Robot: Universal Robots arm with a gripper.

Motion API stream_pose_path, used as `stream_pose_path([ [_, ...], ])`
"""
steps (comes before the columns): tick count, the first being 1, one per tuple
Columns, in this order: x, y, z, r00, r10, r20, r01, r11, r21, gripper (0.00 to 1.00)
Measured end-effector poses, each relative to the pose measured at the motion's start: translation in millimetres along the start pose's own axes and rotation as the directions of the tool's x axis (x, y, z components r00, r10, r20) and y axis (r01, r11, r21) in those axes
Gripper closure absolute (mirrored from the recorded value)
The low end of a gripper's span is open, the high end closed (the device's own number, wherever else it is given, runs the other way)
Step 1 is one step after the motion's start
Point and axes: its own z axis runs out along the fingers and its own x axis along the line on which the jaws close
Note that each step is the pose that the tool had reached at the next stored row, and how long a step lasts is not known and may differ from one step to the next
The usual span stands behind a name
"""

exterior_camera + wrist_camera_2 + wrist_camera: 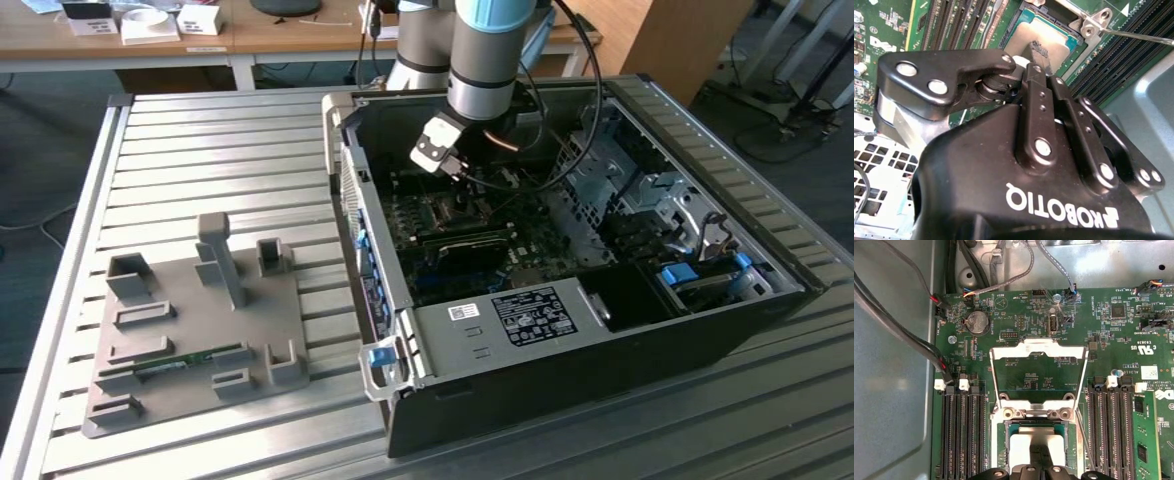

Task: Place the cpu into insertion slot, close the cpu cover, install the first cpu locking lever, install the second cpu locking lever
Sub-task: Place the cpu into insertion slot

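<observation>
A ribbed metal table (200,140) carries an open computer case (601,350), with desks (267,35) behind. The arm (487,50) reaches down into it. The gripper (1038,49), fingers pressed together and empty, is at the cpu (1026,442) lying in its socket. The cover (1039,347) stands open.

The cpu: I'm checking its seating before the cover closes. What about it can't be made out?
- First wrist view: the pincer covers one edge of the cpu.
- Second wrist view: the pincer hides the near part of it.
- Exterior view: too small, beneath the arm.

Black hand (1038,51), pinched closed, right above the silvery cpu (1058,46)
</observation>
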Motion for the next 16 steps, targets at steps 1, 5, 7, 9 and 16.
stream_pose_path([
  [1, 0.0, 0.0, 0.0, 1.0, 0.0, 0.0, 0.0, 1.0, 0.0, 0.89],
  [5, 0.1, 0.0, -0.1, 1.0, 0.0, -0.0003, 0.0, 1.0, -0.0002, 0.89],
  [7, 0.2, 0.1, -0.7, 1.0, 0.0, -0.0008, 0.0, 1.0, -0.0007, 0.89],
  [9, 0.2, 0.3, -2.8, 1.0, 0.0, -0.0007, 0.0, 1.0, -0.0004, 0.89],
  [16, 0.4, 1.2, -18.7, 1.0, 0.0, -0.0003, 0.0, 1.0, -0.0002, 0.89],
])
